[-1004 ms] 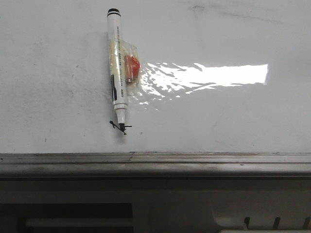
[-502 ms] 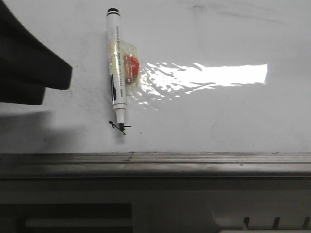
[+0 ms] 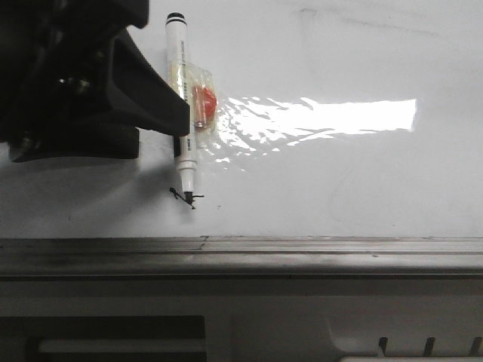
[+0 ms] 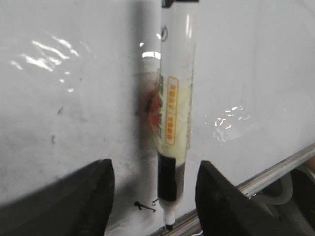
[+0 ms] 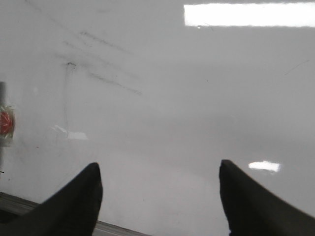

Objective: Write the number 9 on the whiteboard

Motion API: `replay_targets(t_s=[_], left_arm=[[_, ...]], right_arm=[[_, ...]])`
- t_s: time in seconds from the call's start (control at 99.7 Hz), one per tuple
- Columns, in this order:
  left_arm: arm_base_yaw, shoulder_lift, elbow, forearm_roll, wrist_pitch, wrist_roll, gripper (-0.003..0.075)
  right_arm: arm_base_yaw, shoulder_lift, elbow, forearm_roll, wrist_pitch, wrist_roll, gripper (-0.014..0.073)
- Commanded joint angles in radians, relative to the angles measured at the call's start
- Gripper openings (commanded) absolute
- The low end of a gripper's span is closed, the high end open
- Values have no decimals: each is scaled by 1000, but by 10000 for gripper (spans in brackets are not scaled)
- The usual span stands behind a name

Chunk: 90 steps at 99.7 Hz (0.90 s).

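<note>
I see my left gripper (image 4: 155, 196) spread wide, one dark finger on each side of the marker (image 4: 173, 123), neither touching it. In the front view the marker (image 3: 182, 105) sits upright against the whiteboard (image 3: 339, 181), held by clear tape with a red piece (image 3: 204, 104) beside its barrel, tip down on a tiny black scribble (image 3: 186, 197). The left arm (image 3: 75, 75) covers the board's upper left there. My right gripper (image 5: 157, 196) is also open, holding nothing, hovering before bare board. In the right wrist view I make out a thin faint vertical stroke, near smudged grey streaks. The grey ledge (image 3: 241, 253) runs along the board's lower edge
</note>
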Motion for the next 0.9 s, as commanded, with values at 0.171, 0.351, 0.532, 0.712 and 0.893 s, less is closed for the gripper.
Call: replay_targets(t_s=[0.171,0.351,0.532,0.712,0.893], left_arm=[[-8,90,-68,-18,-20,2,314],[-6,113,-68,-57,-31,2,31],[-21,65,-68,80,186,99,-18],[-57,-31,-68,78,314,462,-18],[-57,-80,-68,62,441,670,-18]], right_arm=[[2,19,-22,5,-86,-8,445],[2,19,-22,40,-88,-8,445],[45,30,-24,350,-18,-288,445],[115,94,-24,632,72,-548,445],[248,186,-24,747,102,-764,445]])
